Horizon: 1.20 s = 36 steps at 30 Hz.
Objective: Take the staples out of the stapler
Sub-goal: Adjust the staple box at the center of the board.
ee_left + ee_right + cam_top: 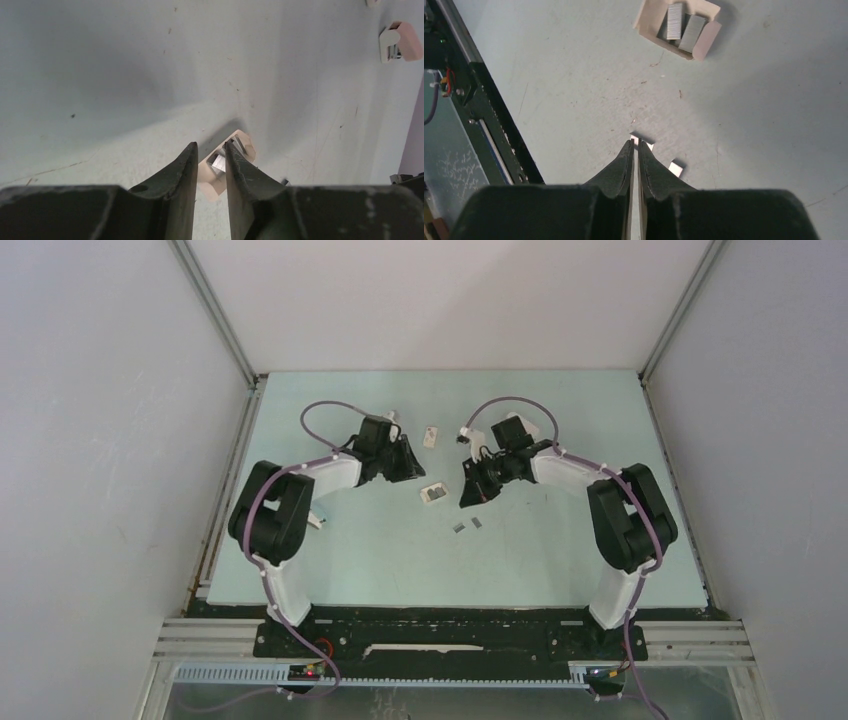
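Pale green table [330, 560] fills the floor of the white-walled cell, and both arms are reaching in towards the middle. The left arm [290, 500] bends in from 8 o'clock and the right arm [625, 515] from 4 o'clock.

The left gripper [211, 147] is low over the table, at about 10 o'clock from the small white box [646, 22]. Its fingers stand a narrow gap apart, empty and just short of the box. That is a little cream-pink body lying on a slant with bright metal showing inside.

The right gripper [635, 142] sits at 3 o'clock of the box with its tips down near the surface. The fingers are nearly together, with only a sliver between them.

The box lies open near the table's centre with two grey staple blocks [674, 22] inside. A second pink-and-white piece [397, 42] lies at 12 o'clock of the box, apart from everything.

The staples [675, 168] are two tiny silvery strips on the bare table, at 5 o'clock of the box. One lies free just beside the right fingers. The other is just beyond the fingertips and partly hidden by them, but not touched.
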{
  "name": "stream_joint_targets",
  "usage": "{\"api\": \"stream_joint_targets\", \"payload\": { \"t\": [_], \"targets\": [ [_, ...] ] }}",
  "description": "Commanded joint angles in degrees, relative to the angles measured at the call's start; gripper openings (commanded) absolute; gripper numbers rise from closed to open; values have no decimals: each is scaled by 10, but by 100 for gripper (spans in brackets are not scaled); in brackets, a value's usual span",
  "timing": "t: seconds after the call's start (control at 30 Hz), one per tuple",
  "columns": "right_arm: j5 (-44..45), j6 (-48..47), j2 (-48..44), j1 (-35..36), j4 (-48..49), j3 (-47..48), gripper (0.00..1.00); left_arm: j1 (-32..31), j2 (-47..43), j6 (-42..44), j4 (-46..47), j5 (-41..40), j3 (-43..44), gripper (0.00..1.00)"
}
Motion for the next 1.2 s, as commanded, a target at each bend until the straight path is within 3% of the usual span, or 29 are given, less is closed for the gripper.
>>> {"api": "stream_joint_targets", "payload": {
  "t": [0.0, 0.23, 0.73, 1.17],
  "targets": [
    [12, 57, 26, 5, 52, -2, 12, -12, 33, -2, -43, 6, 69, 30],
    [51, 80, 64, 39, 58, 31, 12, -13, 54, 7, -88, -30, 87, 28],
    [124, 84, 145, 75, 19, 123, 11, -25, 97, 19, -121, 3, 122, 23],
    [158, 73, 165, 84, 9, 146, 11, -36, 103, 41, -137, 41, 117, 11]
  ]
}}
